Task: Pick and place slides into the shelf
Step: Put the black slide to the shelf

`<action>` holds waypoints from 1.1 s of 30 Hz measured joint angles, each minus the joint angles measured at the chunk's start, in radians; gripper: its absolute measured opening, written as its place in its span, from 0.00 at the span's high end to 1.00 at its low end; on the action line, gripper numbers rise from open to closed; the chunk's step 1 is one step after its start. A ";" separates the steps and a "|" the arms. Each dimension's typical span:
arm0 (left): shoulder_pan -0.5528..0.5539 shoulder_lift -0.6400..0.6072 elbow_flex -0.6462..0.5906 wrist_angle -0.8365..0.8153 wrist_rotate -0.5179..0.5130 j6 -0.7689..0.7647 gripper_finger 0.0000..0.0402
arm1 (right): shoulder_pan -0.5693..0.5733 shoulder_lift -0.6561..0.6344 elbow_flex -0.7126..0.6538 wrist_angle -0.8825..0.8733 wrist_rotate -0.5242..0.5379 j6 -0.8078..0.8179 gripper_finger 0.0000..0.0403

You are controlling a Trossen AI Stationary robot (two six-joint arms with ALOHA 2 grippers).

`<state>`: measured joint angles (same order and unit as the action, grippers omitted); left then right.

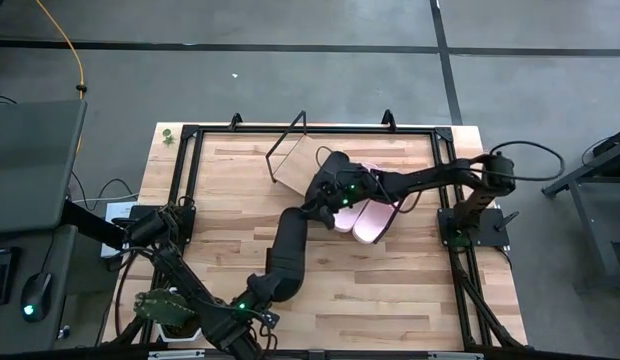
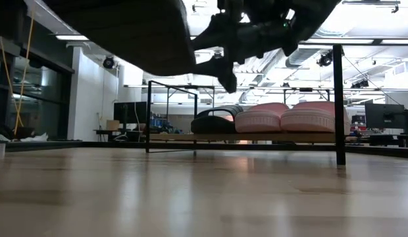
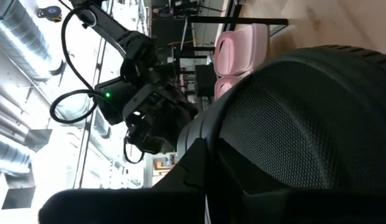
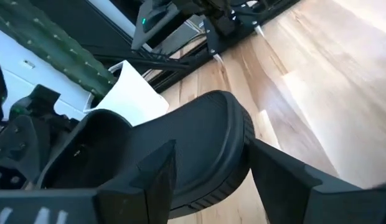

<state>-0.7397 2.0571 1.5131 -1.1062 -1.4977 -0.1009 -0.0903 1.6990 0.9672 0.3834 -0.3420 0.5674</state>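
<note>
Both arms meet in front of the shelf [image 1: 302, 165], a light board with black wire end frames at the table's far side. Two pink slides [image 1: 375, 215] lie side by side on its board [image 2: 256, 137], and a black slide [image 2: 212, 122] sits beside them. A second black slide [image 4: 202, 140] with a mesh strap [image 3: 305, 112] fills both wrist views. My left gripper [image 1: 335, 192] is shut on it. My right gripper [image 1: 356, 186] is open, its fingers [image 4: 277, 171] on either side of that slide's rounded end. My left gripper holds the black slide close to its mesh strap [image 3: 286, 143]. The slide itself hides the place of contact, so the kind of hold does not show. Whether my open right gripper touches the slide's end [image 4: 240, 146], I cannot tell.
The right arm [image 1: 430, 180] reaches in from the table's right side and the left arm [image 1: 285, 250] from its left side. A white pot with a cactus [image 4: 127, 87] stands by the left arm's base. Bare wood [image 1: 410, 290] lies toward the near edge.
</note>
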 joint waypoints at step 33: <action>0.000 0.000 0.000 0.007 -0.017 0.027 1.00 | -0.020 -0.061 0.000 -0.176 -0.069 0.032 0.53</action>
<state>-0.7399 2.0571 1.5131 -1.0994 -1.5144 -0.0738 -0.1102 1.6379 0.9676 0.2078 -0.4109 0.5990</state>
